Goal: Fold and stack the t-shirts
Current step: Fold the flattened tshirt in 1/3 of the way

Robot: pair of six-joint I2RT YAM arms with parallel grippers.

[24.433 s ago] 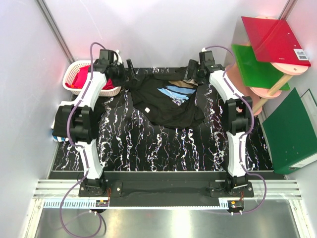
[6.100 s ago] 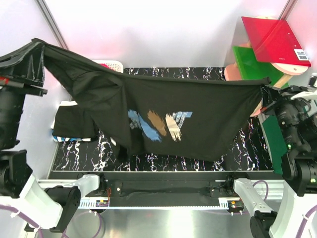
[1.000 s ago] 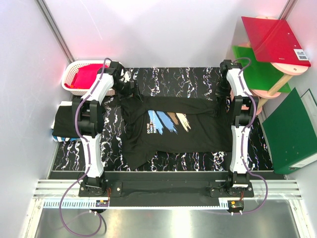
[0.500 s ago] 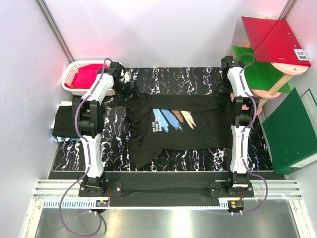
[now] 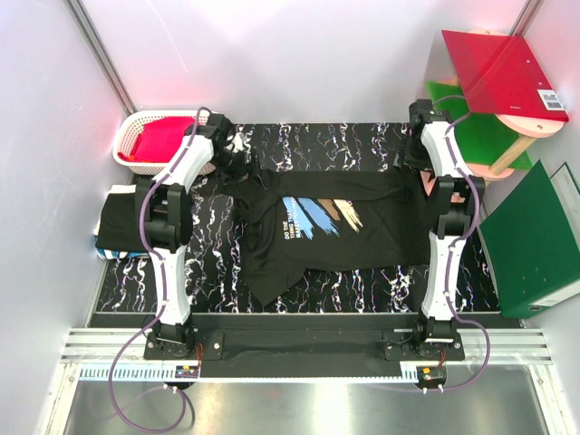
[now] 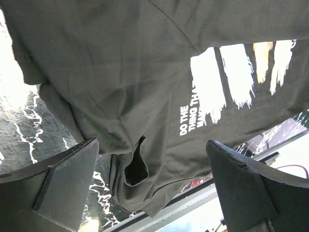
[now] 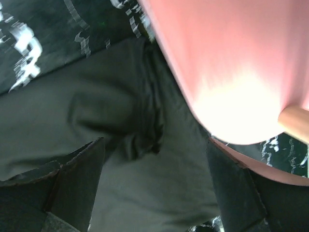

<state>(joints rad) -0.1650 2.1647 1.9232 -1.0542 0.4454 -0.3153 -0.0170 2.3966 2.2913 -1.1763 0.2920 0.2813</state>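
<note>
A black t-shirt [image 5: 362, 240] with blue, orange and pale-blue brush strokes [image 5: 317, 216] lies spread face up on the marbled table, its left side bunched. A second t-shirt [image 5: 122, 220] rests folded as a black rectangle at the table's left edge. My left gripper [image 5: 234, 163] hovers open over the shirt's far left corner; in the left wrist view its fingers [image 6: 63, 183] stand wide apart above the crumpled sleeve [image 6: 135, 164]. At the far right corner my right gripper [image 5: 412, 165] is open, with wrinkled black cloth [image 7: 145, 140] lying loose between its fingers [image 7: 77, 179].
A white basket [image 5: 136, 136] holding red cloth stands at the far left. A pink stool [image 5: 480, 168] carrying red and green folders crowds the far right corner, close to my right gripper. A green binder [image 5: 535, 240] leans at the right. Walls close in on both sides.
The right gripper has opened and let go of the shirt's far right corner. The shirt has slid a little to the right and away. The left gripper stays open.
</note>
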